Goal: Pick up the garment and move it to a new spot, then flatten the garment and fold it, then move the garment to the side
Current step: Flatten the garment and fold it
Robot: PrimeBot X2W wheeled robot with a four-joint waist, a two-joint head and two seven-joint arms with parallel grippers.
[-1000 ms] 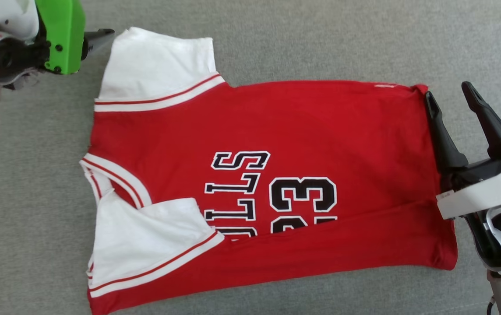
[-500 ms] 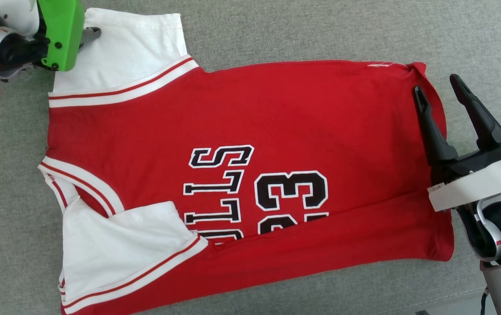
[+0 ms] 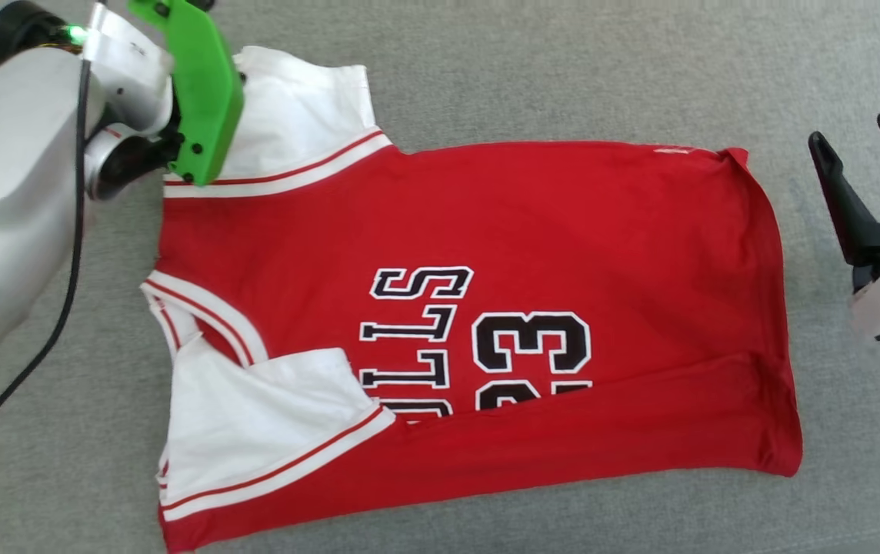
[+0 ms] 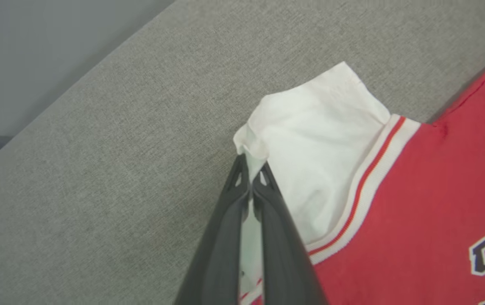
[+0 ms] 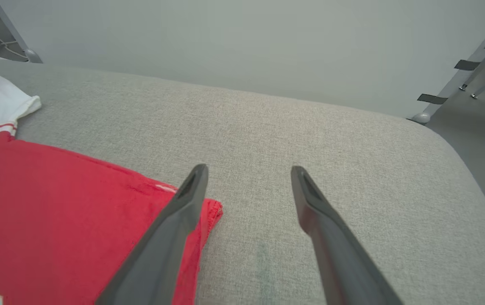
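Jersey (image 3: 486, 231) lies flat mid-frame in the head view on the grey cushion (image 3: 563, 61), lettering up, lower strip folded over. Left gripper (image 4: 251, 171) at upper left, fingers pinched together on the white sleeve (image 4: 310, 140) corner. Right gripper (image 3: 851, 129) at the right edge, fingers spread wide, beside the hem, holding nothing.
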